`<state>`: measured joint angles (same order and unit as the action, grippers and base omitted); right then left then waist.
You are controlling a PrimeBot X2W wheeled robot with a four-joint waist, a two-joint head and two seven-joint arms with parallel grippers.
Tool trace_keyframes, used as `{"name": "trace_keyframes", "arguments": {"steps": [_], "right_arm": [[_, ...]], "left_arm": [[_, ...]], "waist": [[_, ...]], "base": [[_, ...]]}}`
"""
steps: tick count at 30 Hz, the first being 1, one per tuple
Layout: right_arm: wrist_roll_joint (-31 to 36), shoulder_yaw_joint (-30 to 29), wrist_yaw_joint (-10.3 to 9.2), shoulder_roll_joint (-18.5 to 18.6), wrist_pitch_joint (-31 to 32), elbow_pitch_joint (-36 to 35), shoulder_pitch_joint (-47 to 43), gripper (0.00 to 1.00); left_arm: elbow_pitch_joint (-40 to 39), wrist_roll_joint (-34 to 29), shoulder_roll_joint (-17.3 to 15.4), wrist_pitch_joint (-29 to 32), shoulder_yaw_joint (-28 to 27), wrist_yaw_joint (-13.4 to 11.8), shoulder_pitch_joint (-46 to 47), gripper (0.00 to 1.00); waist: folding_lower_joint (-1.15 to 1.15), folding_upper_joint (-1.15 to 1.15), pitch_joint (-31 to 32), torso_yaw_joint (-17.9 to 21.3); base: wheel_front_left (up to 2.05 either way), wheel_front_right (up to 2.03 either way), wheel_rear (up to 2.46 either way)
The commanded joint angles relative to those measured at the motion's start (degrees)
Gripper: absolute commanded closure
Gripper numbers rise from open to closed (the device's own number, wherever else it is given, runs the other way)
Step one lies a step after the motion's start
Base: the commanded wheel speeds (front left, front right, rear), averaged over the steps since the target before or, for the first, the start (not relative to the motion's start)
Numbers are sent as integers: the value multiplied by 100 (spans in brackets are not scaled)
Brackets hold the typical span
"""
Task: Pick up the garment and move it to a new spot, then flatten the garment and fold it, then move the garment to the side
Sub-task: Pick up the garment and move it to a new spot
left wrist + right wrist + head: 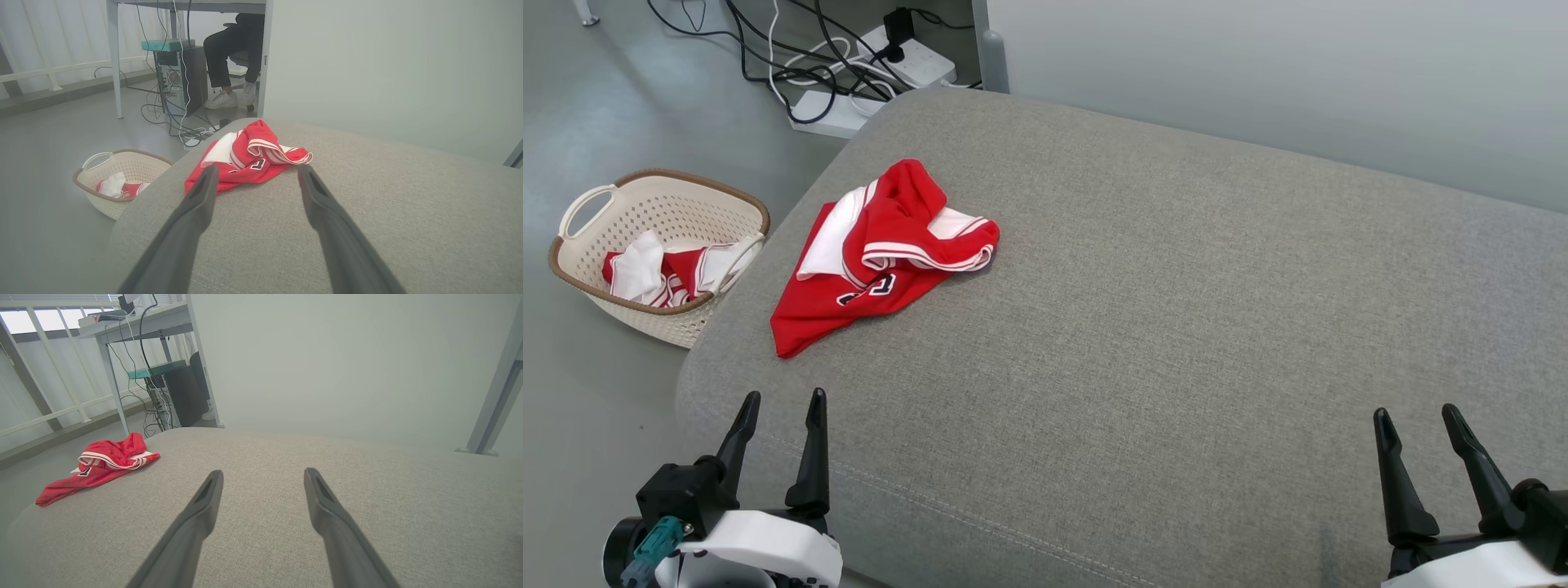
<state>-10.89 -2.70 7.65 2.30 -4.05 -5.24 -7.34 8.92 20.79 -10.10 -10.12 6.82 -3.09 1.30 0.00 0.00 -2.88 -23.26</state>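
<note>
A crumpled red garment point(882, 253) with white trim lies near the left end of a grey upholstered surface point(1176, 327). In the left wrist view the garment point(249, 159) sits just beyond the tips of my left gripper point(255, 173), which is open and empty. From the head view, that left gripper point(783, 404) hovers over the near left edge, short of the garment. My right gripper point(1417, 416) stands open and empty at the near right, far from the garment point(102, 465); its fingers frame bare fabric around the right gripper point(263, 477).
A cream perforated basket point(658, 253) with red and white clothes stands on the floor left of the surface. Cables and power strips point(866, 73) lie on the floor behind. A person's legs point(229, 61) are under a desk beyond.
</note>
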Motion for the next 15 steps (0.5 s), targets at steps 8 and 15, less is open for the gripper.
{"name": "trace_keyframes", "arguments": {"steps": [8,15], "right_arm": [[-45,262,-16,133,-3,-124,290,0],[-40,250,-16,151,12,-148,332,0]], "left_arm": [[-89,67,-76,-99,-164,-51,210,0],[-237,50,-163,-99,-167,-51,455,0]], "waist": [[0,0,-78,44],[0,0,-168,105]], "base": [[0,0,0],[0,0,0]]}}
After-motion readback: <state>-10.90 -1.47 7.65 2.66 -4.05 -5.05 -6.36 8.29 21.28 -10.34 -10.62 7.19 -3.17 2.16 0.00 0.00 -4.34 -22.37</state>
